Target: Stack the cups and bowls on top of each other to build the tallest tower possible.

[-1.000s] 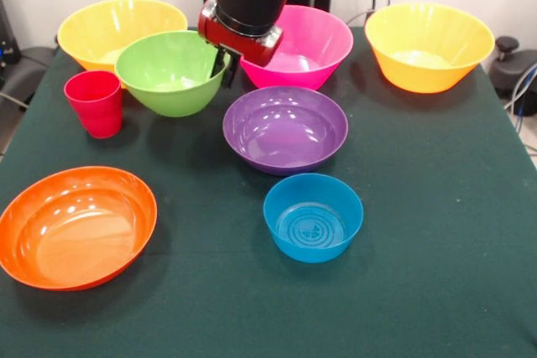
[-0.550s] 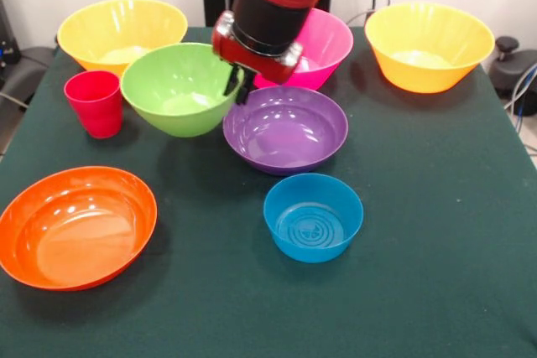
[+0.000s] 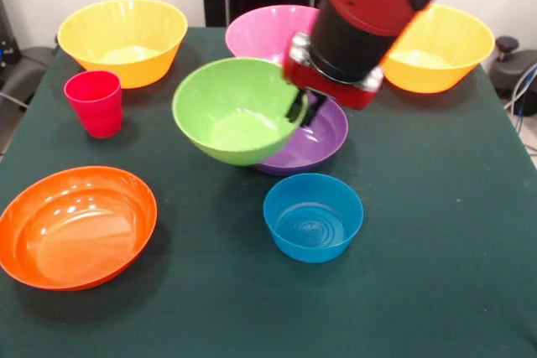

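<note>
Above the table centre, the gripper (image 3: 299,110) is clamped on the right rim of the lime green bowl (image 3: 237,110), holding it raised and partly covering the purple bowl (image 3: 323,137). The blue bowl (image 3: 312,216) sits just nearer. The pink bowl (image 3: 264,31) stands beyond. Far left: a yellow bowl (image 3: 122,38), the red cup (image 3: 95,102); near left: the orange bowl (image 3: 75,225).
</note>
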